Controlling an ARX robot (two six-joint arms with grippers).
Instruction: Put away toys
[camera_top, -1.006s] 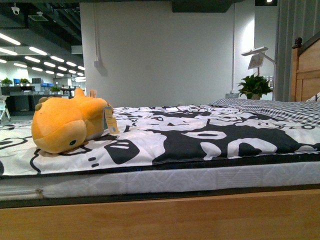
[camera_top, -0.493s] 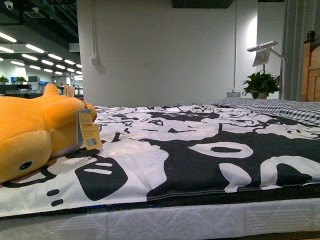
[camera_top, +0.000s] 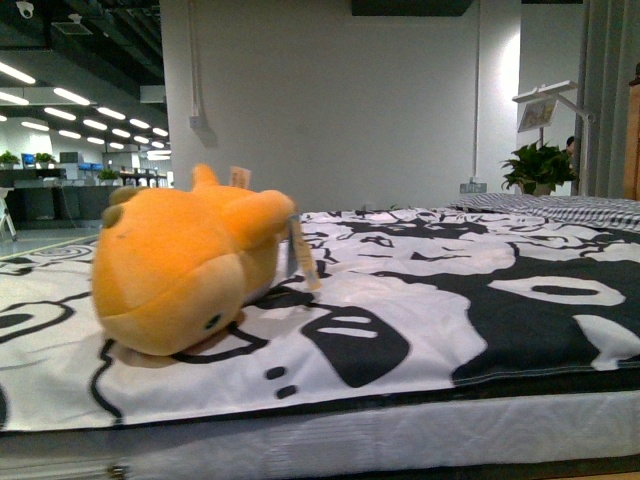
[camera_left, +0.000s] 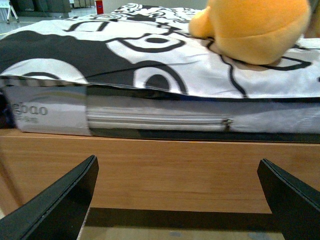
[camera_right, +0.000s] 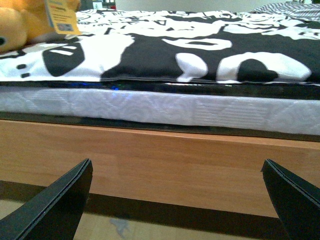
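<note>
Left claw: fingers wide apart, empty, low before wooden bed frame. Right claw: likewise spread, empty. Above frame: mattress, then black-white cover. Plush toy lies on cover near front edge, left of centre, higher than both claws. Long axis runs back from edge, head frontmost. Left arm likely nearer.

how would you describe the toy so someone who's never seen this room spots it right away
Look at the bed with the black-and-white patterned cover. Near its front edge lies a plush toy, left of centre in the front view. It is the only orange-yellow thing, rounded, with a paper tag hanging from it.
</note>
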